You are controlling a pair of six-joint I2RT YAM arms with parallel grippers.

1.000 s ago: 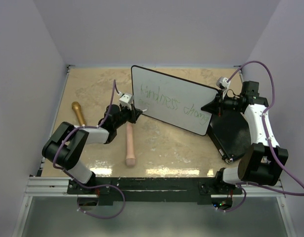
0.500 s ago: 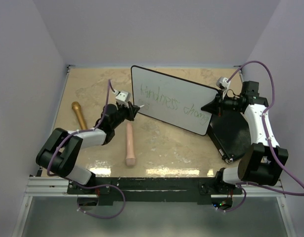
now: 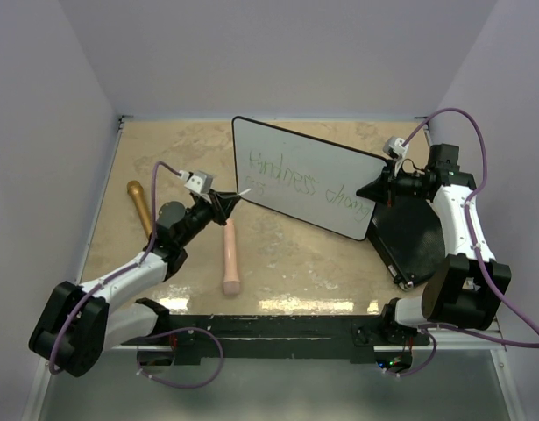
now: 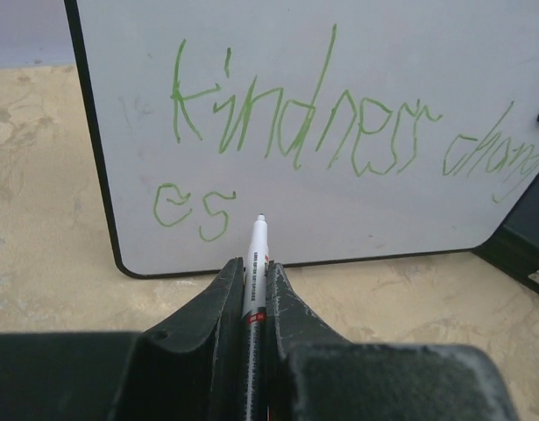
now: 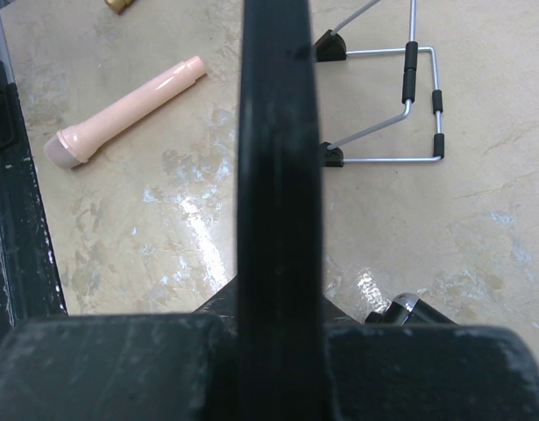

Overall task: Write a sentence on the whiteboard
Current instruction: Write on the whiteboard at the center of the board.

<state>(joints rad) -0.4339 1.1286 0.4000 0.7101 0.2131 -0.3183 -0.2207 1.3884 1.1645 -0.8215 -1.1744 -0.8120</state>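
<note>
The whiteboard [image 3: 322, 158] stands tilted on the table, its face toward my left arm. The sentence [image 3: 287, 181] is in green: "kindness chang" [image 4: 295, 123] on the top line and "es" below it at the left. My left gripper [image 3: 225, 201] is shut on a white marker [image 4: 256, 250]. The marker's tip points at the board's lower left part, just right of "es"; I cannot tell whether it touches. My right gripper [image 3: 380, 188] is shut on the whiteboard's right edge, which shows as a black vertical band [image 5: 273, 132] between its jaws [image 5: 278, 307].
A pink club-shaped object [image 3: 230, 256] lies on the table below the board, and a gold one [image 3: 139, 202] lies at the left. A black flat case [image 3: 416, 237] lies under the right arm. The board's wire stand [image 5: 400, 105] rests behind it.
My left gripper has risen, keeping the marker's tip near the board's lower left part. The right arm and the board have not moved.
</note>
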